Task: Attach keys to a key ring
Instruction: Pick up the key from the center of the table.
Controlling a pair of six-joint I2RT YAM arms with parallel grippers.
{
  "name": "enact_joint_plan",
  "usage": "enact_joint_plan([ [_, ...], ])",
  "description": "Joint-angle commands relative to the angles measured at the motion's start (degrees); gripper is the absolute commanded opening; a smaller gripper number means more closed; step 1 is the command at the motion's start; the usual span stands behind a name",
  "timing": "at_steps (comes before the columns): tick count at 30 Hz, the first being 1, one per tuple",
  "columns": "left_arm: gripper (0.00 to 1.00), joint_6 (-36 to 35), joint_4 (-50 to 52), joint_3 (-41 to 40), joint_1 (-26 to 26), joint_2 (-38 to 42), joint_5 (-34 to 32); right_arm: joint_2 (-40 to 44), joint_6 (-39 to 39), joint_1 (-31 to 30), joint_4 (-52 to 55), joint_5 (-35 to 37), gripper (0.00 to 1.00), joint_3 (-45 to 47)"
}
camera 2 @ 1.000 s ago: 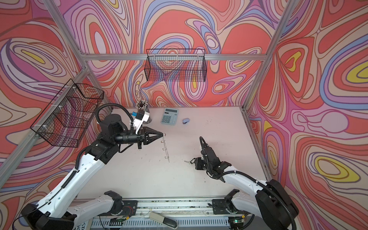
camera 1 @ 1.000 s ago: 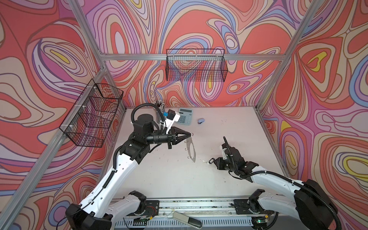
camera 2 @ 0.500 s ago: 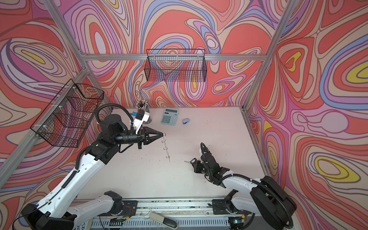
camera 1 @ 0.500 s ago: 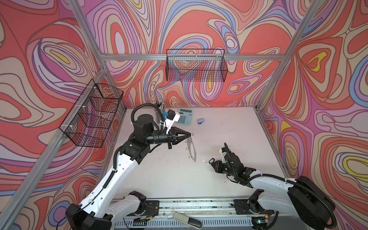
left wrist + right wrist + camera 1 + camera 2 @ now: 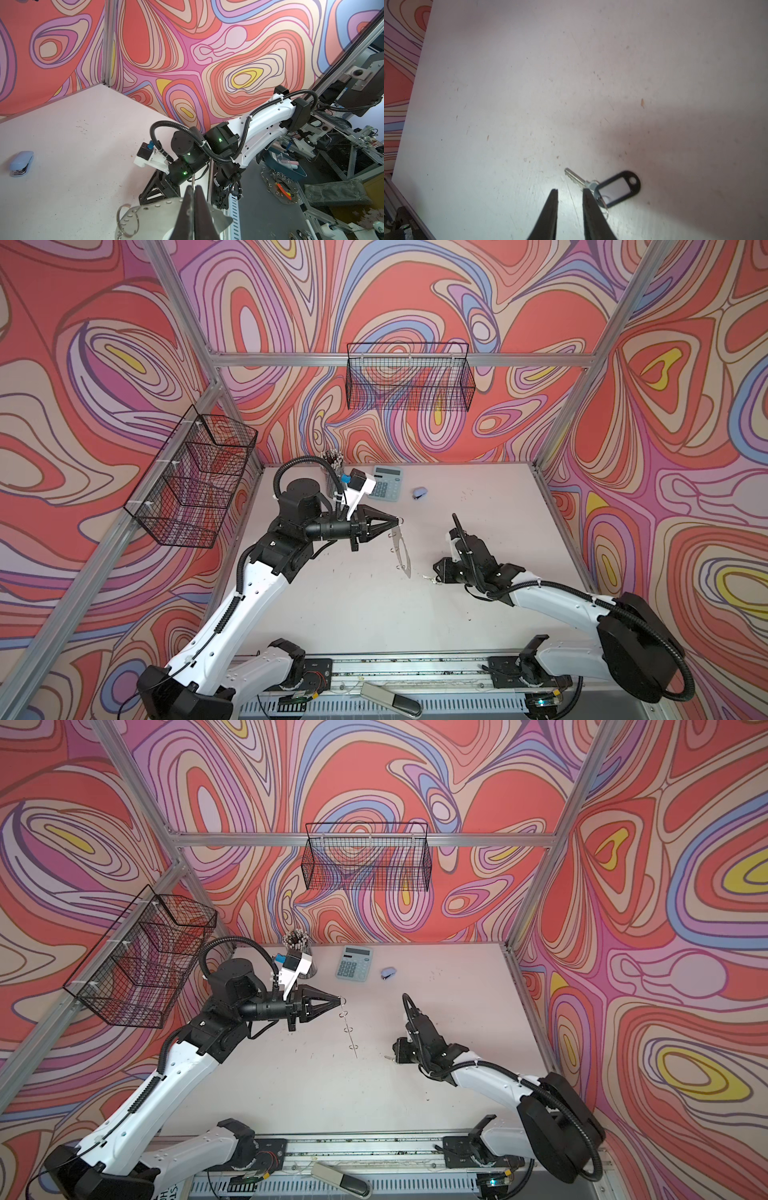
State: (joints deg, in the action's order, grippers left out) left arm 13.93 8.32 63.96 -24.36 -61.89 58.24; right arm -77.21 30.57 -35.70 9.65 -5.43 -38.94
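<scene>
**Key ring** [image 5: 401, 549]: hangs edge-on at frame centre, pinched at its upper rim by the closed left gripper [image 5: 398, 522].

**Keys** [image 5: 607, 190]: silver key with black tag, flat on the table [image 5: 529, 83], lower right of centre.

**Right gripper** [image 5: 569, 192]: jaws slightly parted, empty, just beside the key.

**Step:** likely pickup.

**Next:** centre on the key, then close.

**Writing:** none legible.

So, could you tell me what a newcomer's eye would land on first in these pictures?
Probably the swirling red, pink and purple walls around the pale table. Next, the left gripper, shut on the flat key ring, holds it up over the table's middle, wire loops on its rim. Nearby, the right gripper stands open low over the table, the key with its black tag lying beside one finger.
</scene>
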Motion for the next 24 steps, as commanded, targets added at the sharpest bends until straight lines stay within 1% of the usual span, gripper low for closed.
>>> enact_joint_plan([
  [1,0.0,-0.31,-1.63,-0.24,0.36,1.73,0.55,-6.66,-9.09,0.55,16.17,-0.54,0.23,-8.3],
  [5,0.0,0.59,-2.46,-0.51,0.3,2.11,1.02,-15.88,-16.44,3.26,28.8,-3.08,0.23,-19.63],
  [9,0.0,-0.36,-1.02,-0.23,0.19,2.97,0.35,-21.94,-20.24,5.5,38.22,-5.16,0.23,-28.16],
  [11,0.0,-1.18,1.09,0.37,0.07,3.49,-1.13,-24.08,-21.73,6.27,41.6,-6.51,0.22,-31.07],
  [13,0.0,-0.83,1.49,0.46,0.01,4.16,-1.11,-27.39,-23.79,6.71,45.4,-7.92,0.22,-34.32],
  [18,0.0,1.72,0.79,-2.28,0.03,6.93,-1.0,-31.66,-24.67,7.2,49.12,-11.79,0.22,-38.15],
  [24,0.0,1.06,1.09,-5.64,-0.02,11.02,-1.96,-34.5,-24.89,7.18,51.35,-10.23,0.2,-39.22],
])
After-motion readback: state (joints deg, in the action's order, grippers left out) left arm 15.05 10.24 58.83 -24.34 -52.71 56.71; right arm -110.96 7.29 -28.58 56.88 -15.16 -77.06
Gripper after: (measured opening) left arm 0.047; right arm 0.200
